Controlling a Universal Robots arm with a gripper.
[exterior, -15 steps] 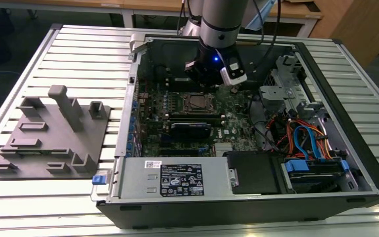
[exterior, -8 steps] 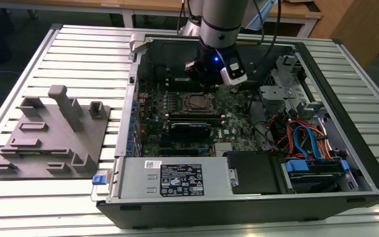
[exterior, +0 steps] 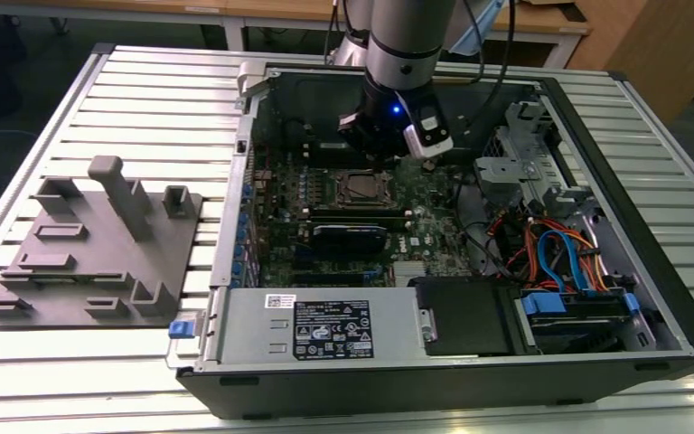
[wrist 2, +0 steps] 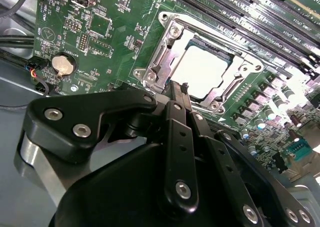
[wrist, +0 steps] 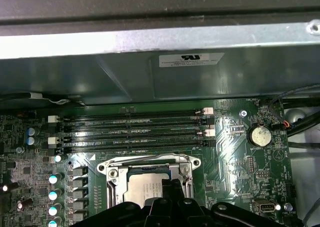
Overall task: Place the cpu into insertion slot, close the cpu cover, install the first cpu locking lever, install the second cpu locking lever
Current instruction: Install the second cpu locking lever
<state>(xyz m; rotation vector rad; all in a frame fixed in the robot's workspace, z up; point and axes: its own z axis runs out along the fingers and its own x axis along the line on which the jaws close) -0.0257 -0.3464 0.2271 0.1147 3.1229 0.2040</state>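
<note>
The pincer (wrist 2: 179, 89) is pinched shut, holding nothing, right over the cpu cover (wrist 2: 167, 47), which lies closed around the cpu (wrist 2: 202, 69).

A table (exterior: 118, 99) of pale ribbed metal slats carries the scene in the exterior view. At about nine o'clock on it lies a grey moulded fixture plate (exterior: 94, 249) with upright blocks. Beyond the far edge, around twelve o'clock, stands light wooden furniture (exterior: 540, 27), with another wooden panel (exterior: 667, 45) at two o'clock. Dark floor (exterior: 22, 63) shows at ten o'clock.
</note>
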